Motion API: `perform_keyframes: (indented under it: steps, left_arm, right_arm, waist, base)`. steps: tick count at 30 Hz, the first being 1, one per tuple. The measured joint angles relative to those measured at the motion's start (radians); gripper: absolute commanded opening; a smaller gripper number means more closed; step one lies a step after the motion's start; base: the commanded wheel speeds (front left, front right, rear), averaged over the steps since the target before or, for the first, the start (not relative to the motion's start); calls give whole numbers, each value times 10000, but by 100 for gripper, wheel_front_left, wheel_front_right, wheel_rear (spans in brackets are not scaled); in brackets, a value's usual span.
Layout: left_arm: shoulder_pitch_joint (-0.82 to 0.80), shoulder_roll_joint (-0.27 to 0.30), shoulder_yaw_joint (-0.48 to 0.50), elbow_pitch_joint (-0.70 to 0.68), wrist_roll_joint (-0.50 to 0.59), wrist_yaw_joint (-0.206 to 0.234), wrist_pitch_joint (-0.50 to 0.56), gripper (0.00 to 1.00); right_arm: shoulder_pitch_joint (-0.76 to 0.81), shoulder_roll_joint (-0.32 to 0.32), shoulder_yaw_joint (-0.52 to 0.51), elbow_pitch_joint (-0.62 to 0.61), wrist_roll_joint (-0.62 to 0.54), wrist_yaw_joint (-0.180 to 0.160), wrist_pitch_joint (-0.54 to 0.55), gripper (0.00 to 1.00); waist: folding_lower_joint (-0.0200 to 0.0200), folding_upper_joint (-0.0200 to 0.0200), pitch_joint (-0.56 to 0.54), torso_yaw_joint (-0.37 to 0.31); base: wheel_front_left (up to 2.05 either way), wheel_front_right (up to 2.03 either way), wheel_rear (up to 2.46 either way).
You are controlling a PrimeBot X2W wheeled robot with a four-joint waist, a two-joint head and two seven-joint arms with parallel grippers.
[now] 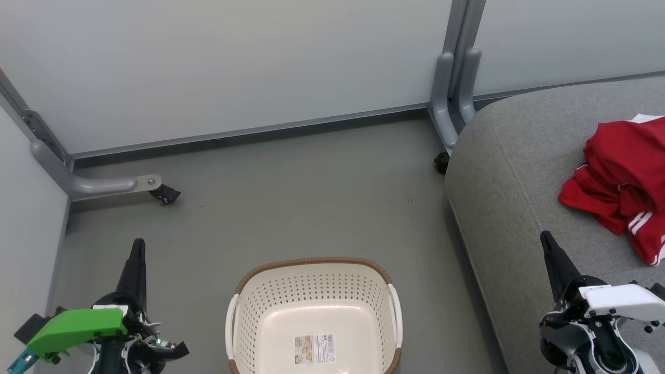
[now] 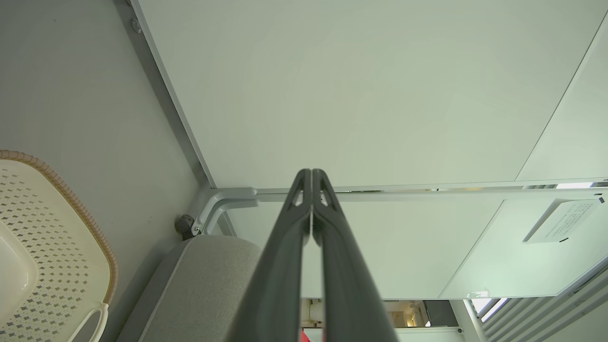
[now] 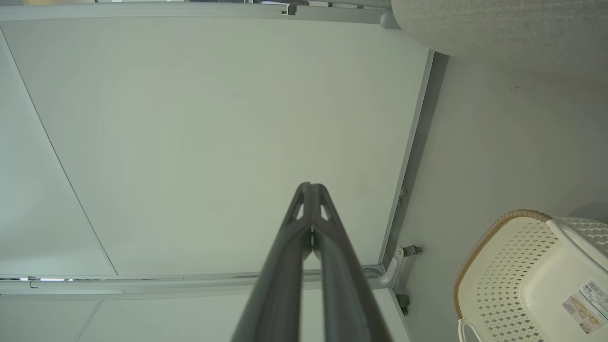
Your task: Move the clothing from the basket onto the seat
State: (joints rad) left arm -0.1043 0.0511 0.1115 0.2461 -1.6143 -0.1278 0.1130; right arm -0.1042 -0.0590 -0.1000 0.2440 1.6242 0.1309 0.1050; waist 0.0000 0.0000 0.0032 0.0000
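The task does not look finished. The basket (image 1: 311, 261) stands on the floor (image 1: 291, 197) in front of the robot. Its inside holds no garment: I see the cream bottom and the label (image 1: 314, 348) on it. The lower edge of the head view cuts off the near part of the basket, so a small part of it is hidden.

The clothing (image 1: 623, 176) lies on the seat (image 1: 519, 171), to the right of the basket and well apart from it. It is a loose red heap with white stripe trim. The picture's right edge cuts it, so I cannot tell if it is one piece or two.

The left gripper (image 1: 138, 246) hangs over the floor to the left of the basket. Its fingers are pressed together with nothing between them. The right gripper (image 1: 546, 240) is over the front part of the seat, near the heap but not touching it. Its fingers are also closed and empty.

In my judgement the clothing is left to carry. It still needs to go into the basket.
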Motion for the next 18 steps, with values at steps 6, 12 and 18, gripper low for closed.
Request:
perform_keyframes:
  steps: [6,12,18]
  left_arm:
    - [0,0,2,0,0,0,2,0]
    - [0,-2,6,-2,0,0,2,0]
    - [0,-2,8,-2,0,0,2,0]
  right_arm:
    - [0,6,-12,0,-2,0,2,0]
    - [-1,13,-23,0,-10,0,4,0]
    - [-1,17,-33,2,-15,0,6,0]
  waist:
    - [0,0,0,0]
    - [0,0,0,0]
    - [0,0,0,0]
  base:
    - [0,0,0]
    - [0,0,0]
    - [0,0,0]
